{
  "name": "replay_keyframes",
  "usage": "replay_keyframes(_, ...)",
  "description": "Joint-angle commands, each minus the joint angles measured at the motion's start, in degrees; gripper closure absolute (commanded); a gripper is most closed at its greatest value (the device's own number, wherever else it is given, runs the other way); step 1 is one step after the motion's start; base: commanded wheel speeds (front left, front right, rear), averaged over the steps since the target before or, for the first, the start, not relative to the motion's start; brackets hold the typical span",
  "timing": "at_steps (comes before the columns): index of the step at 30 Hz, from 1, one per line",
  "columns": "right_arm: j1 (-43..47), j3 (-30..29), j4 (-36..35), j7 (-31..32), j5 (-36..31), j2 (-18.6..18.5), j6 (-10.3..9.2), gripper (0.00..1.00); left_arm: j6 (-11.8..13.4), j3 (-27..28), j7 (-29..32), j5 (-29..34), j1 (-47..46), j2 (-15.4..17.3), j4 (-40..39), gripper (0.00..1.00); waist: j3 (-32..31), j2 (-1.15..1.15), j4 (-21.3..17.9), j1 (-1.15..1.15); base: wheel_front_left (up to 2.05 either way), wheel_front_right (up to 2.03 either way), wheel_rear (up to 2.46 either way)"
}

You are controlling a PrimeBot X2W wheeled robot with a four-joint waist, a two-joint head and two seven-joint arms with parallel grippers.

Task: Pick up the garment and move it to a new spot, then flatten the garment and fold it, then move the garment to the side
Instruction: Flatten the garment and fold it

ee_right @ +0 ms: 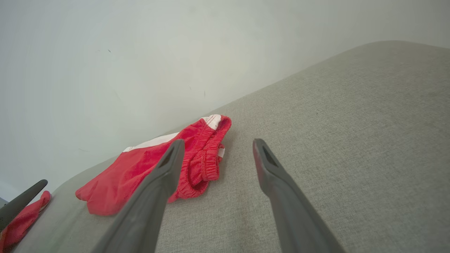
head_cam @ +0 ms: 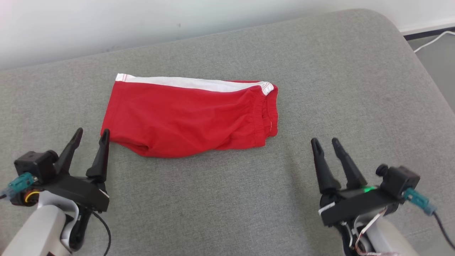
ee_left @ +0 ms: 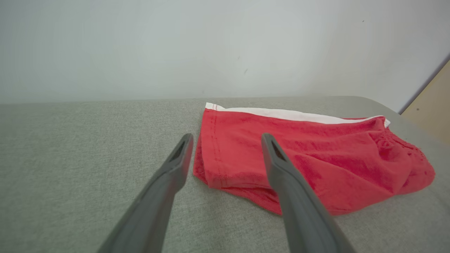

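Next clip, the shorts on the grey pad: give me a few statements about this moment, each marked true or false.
1. The red shorts lie on the grey pad. True.
2. The right pincer is shut on the waistband. False: it is open, empty and apart from the shorts.
3. The left pincer is open, close to the hem end. True.
4. The stripe along the far edge is blue. False: it is white.
5. The waistband is at the end toward the robot's left. False: it is at the right-hand end.
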Motion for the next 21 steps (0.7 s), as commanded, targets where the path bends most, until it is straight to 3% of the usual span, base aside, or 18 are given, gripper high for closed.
replay_keyframes(1,1.7,-0.5,-0.9,0.0,-1.0,0.9,0.01,0.00,-0.5,0.6,-0.4,1.0,1.1,-0.6,0.7,0.00,0.2,0.00,-0.4,0.00,0.00,0.00,0.00)
replay_keyframes(21,3.1,-1.5,-4.2,2.1,-5.3,5.3,0.01,0.00,-4.6,2.3,-0.4,4.3,-5.6,-3.1,17.0,0.00,4.5,0.00,-5.0,0.00,0.00,0.00,0.00)
